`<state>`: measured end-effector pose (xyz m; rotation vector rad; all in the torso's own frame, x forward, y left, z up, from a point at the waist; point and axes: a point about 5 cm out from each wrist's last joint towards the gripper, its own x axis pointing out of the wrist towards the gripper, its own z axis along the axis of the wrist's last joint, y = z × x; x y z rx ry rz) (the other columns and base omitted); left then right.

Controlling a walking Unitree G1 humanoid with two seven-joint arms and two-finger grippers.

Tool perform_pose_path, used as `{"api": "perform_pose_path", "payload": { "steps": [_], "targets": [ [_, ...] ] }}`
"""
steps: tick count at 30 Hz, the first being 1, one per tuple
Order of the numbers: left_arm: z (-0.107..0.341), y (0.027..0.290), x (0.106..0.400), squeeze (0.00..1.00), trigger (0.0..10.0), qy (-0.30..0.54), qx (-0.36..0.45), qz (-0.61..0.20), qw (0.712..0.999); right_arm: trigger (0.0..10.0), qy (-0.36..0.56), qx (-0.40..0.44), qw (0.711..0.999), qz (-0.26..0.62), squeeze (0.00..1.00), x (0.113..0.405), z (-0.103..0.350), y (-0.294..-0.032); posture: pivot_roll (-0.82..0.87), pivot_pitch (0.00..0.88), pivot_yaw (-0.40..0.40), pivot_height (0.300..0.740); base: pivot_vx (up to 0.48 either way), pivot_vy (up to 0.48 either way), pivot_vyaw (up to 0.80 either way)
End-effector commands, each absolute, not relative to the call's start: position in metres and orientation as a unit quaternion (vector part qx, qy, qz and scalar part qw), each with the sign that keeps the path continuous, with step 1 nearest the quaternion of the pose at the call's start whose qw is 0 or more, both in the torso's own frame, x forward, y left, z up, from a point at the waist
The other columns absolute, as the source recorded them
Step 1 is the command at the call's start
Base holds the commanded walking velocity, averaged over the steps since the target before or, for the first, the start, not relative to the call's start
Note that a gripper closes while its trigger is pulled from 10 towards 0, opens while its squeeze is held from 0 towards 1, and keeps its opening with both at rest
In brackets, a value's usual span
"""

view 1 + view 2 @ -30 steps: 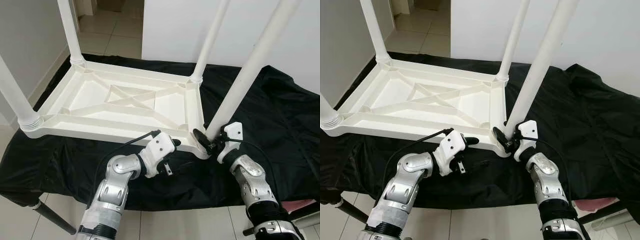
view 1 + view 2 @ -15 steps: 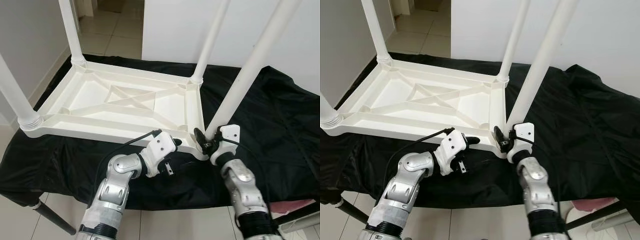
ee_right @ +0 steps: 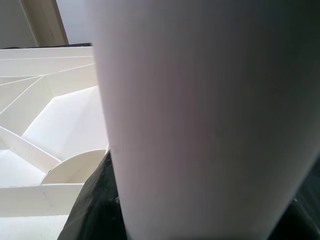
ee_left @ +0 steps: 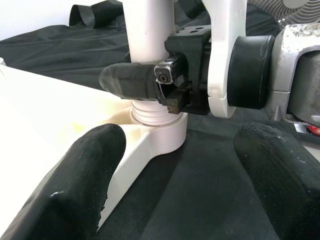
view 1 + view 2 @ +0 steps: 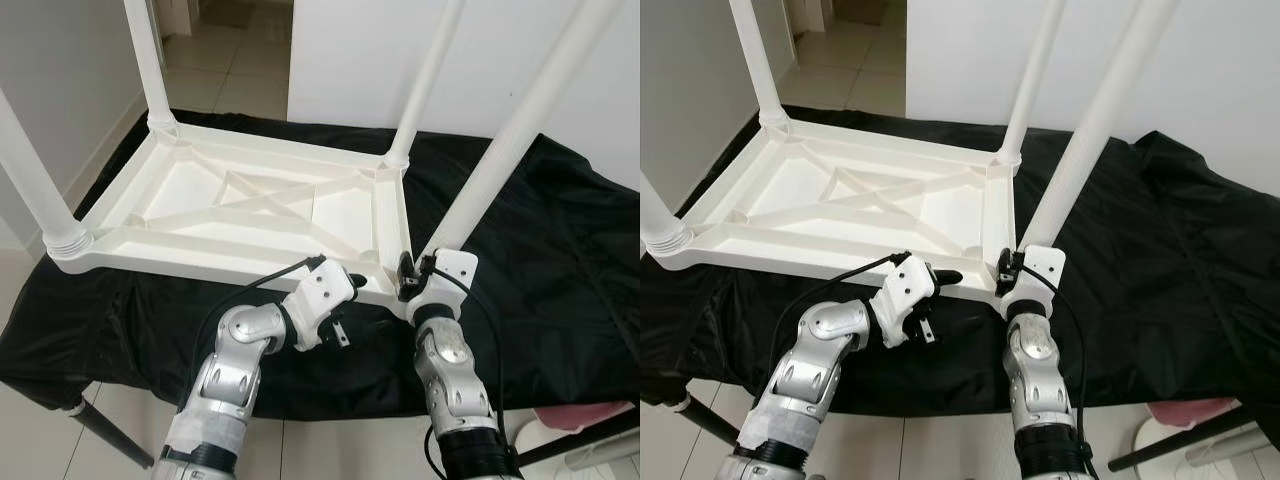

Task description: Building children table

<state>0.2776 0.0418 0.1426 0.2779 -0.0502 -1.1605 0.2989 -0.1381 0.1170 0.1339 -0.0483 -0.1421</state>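
Note:
A white plastic children's table (image 5: 250,200) lies upside down on a black cloth (image 5: 560,250). All its legs stand up. The near right leg (image 5: 520,130) rises slanted from the front right corner socket (image 4: 155,132). My right gripper (image 5: 413,276) is shut on this leg just above the socket, and one black finger (image 4: 132,82) crosses the leg (image 4: 150,30). In the right wrist view the leg (image 3: 200,125) is very close. My left gripper (image 4: 180,185) is open beside the table's front rim, left of that corner, holding nothing.
The other legs stand at the near left (image 5: 35,190), far left (image 5: 150,60) and far right (image 5: 425,80). The black cloth hangs over a low stand with a dark leg (image 5: 105,435). A white wall is behind, with a doorway at the far left. A pink item (image 5: 590,415) lies bottom right.
My right forearm has swung left, from out at the right to below the corner, with its gripper still on the leg base. The left arm has barely moved.

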Motion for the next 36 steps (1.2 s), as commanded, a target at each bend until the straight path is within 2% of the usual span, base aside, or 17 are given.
{"api": "perform_pose_path", "payload": {
  "steps": [1, 4, 5, 7, 8, 16, 18, 20, 21, 22, 27, 28, 36],
  "targets": [
    [0.143, 0.041, 0.286, 0.0, 10.0, -0.032, 0.114, -0.453, 0.884, 10.0, 0.005, 0.082, 0.994, -0.071, 0.0, 0.291, 0.103, -0.133, -0.01, 0.0, -0.079, 0.74, 0.0, 0.0, 0.0],
    [0.143, 0.041, 0.286, 0.0, 10.0, -0.032, 0.113, -0.453, 0.884, 10.0, -0.006, 0.074, 0.995, -0.061, 0.0, 0.291, 0.106, -0.132, -0.01, 0.0, -0.081, 0.74, 0.0, 0.0, 0.0],
    [0.144, 0.041, 0.287, 0.0, 10.0, -0.032, 0.113, -0.452, 0.884, 10.0, -0.009, 0.072, 0.996, -0.056, 0.15, 0.292, 0.107, -0.131, -0.01, 0.0, -0.08, 0.74, 0.0, 0.0, 0.0],
    [0.144, 0.042, 0.287, 0.0, 10.0, -0.033, 0.113, -0.452, 0.884, 10.0, -0.011, 0.071, 0.996, -0.053, 0.15, 0.292, 0.107, -0.131, -0.01, 0.0, -0.08, 0.74, 0.0, 0.0, 0.0],
    [0.144, 0.042, 0.287, 0.0, 10.0, -0.033, 0.113, -0.451, 0.885, 10.0, -0.014, 0.072, 0.996, -0.047, 1.0, 0.293, 0.109, -0.129, 0.0, 0.0, -0.083, 0.74, 0.0, 0.0, 0.0],
    [0.144, 0.043, 0.286, 0.0, 10.0, -0.034, 0.114, -0.453, 0.884, 10.0, -0.031, 0.077, 0.996, -0.027, 1.0, 0.292, 0.114, -0.131, 0.0, 0.0, -0.082, 0.74, 0.0, 0.0, 0.0],
    [0.144, 0.045, 0.285, 0.0, 10.0, -0.034, 0.116, -0.455, 0.882, 10.0, -0.038, 0.034, 0.999, 0.002, 1.0, 0.287, 0.112, -0.141, 0.0, 0.0, -0.083, 0.74, 0.0, 0.0, 0.0],
    [0.143, 0.045, 0.285, 0.0, 10.0, -0.034, 0.118, -0.456, 0.882, 10.0, -0.038, 0.029, 0.999, 0.011, 1.0, 0.286, 0.111, -0.143, 0.0, 0.0, -0.083, 0.74, 0.0, 0.0, 0.0],
    [0.143, 0.045, 0.285, 0.0, 10.0, -0.034, 0.119, -0.455, 0.882, 10.0, -0.037, 0.033, 0.999, 0.015, 0.96, 0.284, 0.11, -0.145, 0.0, 0.0, -0.083, 0.74, 0.0, 0.0, 0.0],
    [0.143, 0.046, 0.285, 0.0, 10.0, -0.034, 0.121, -0.455, 0.881, 10.0, -0.04, 0.034, 0.998, 0.022, 0.0, 0.282, 0.11, -0.149, 0.0, 0.0, -0.082, 0.74, 0.0, 0.0, 0.0],
    [0.143, 0.046, 0.285, 0.0, 10.0, -0.034, 0.123, -0.456, 0.881, 10.0, -0.047, 0.032, 0.998, 0.035, 0.0, 0.278, 0.11, -0.156, 0.0, 0.0, -0.08, 0.74, 0.0, 0.0, 0.0],
    [0.143, 0.047, 0.283, 0.0, 10.0, -0.034, 0.124, -0.46, 0.878, 10.0, -0.057, 0.027, 0.996, 0.06, 0.0, 0.275, 0.11, -0.164, -0.01, 0.0, -0.077, 0.74, 0.0, 0.0, 0.0],
    [0.142, 0.046, 0.28, 0.0, 10.0, -0.03, 0.125, -0.472, 0.872, 10.0, -0.067, 0.009, 0.992, 0.11, 0.0, 0.278, 0.109, -0.176, -0.01, 0.0, -0.071, 0.74, 0.0, 0.0, 0.0]
  ]
}}
